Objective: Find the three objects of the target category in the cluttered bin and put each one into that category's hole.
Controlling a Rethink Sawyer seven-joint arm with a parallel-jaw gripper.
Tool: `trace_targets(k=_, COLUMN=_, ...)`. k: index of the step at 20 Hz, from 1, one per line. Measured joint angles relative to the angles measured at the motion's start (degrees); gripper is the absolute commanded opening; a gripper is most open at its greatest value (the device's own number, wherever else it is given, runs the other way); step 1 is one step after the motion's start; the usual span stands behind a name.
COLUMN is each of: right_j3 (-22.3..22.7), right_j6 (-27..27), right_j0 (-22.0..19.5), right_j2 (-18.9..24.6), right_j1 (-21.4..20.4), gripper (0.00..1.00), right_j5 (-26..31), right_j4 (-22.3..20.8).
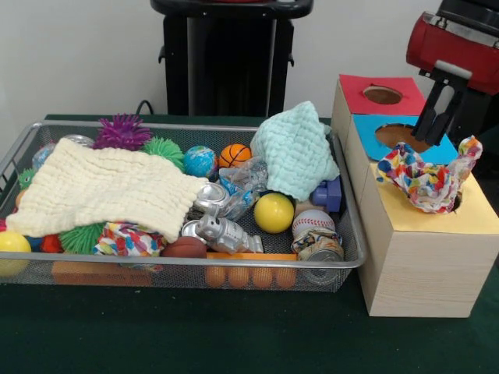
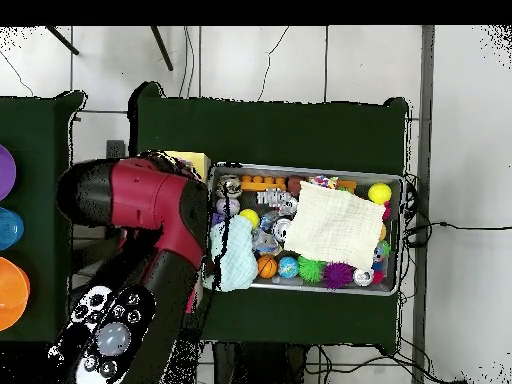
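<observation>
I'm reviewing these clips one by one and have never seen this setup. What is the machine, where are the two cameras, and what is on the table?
A red and black robot arm works at a green table. One camera faces it across the table; the other looks straight down. Its gripper hangs open and empty above a colourful printed fabric bundle lying on the yellow-topped box, over its hole. Beside it sit a blue-topped box and a red-topped box. The wire mesh bin holds balls, a cream cloth, a mint-green cloth and another printed bundle.
</observation>
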Motion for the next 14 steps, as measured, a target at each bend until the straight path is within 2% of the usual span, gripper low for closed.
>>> trace_targets(k=14, right_j3=0.00, right_j6=0.17, right_j0=0.81, right_j2=0.08, right_j1=0.89, gripper=0.00, right_j5=0.00, right_j4=2.22)
